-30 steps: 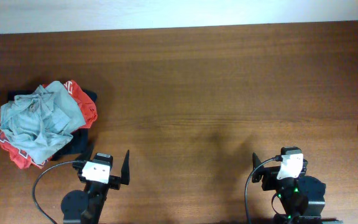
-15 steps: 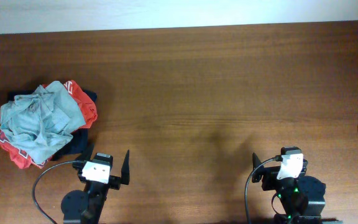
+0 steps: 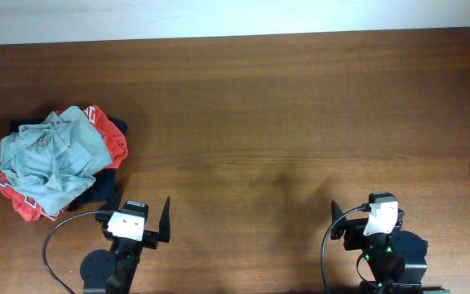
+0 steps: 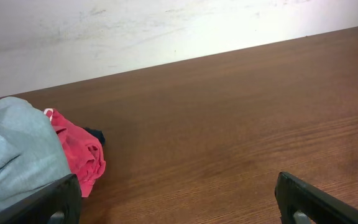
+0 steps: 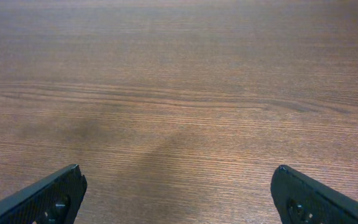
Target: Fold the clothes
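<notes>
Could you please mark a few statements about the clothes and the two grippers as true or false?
1. The grey-teal T-shirt lies crumpled on top of a red shirt. True.
2. The right gripper is open over bare table. True.
3. The left gripper grips the red shirt. False: the left gripper is open and empty, touching no garment.
4. The T-shirt lies neatly folded at mid-table. False: it is unfolded, near the table's left end.

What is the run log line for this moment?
left gripper: open, empty | right gripper: open, empty | grey-teal T-shirt: crumpled atop red shirt | folding: not begun
</notes>
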Motion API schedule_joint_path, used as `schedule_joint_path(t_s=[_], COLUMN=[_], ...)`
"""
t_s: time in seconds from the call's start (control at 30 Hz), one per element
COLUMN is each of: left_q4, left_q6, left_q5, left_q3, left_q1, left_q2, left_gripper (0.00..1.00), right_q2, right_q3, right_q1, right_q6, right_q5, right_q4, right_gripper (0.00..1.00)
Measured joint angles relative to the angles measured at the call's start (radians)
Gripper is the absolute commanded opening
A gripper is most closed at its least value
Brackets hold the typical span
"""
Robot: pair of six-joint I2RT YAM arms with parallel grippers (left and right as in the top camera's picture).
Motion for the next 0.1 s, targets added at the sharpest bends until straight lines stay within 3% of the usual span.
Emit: schedule_joint_path(t_s=[0.1], left_q4=[0.000], left_q6=[0.000], left_q5=[0.000], left_q3=[0.000], left_q1=[0.000], left_q2=[0.000], left_gripper=[0.99], right_q2=[0.000], right_q3=[0.000], right_q1=[0.000], right_q6=[0.000], right_q5=[0.000], right_q4=[0.000], right_gripper=[0.99])
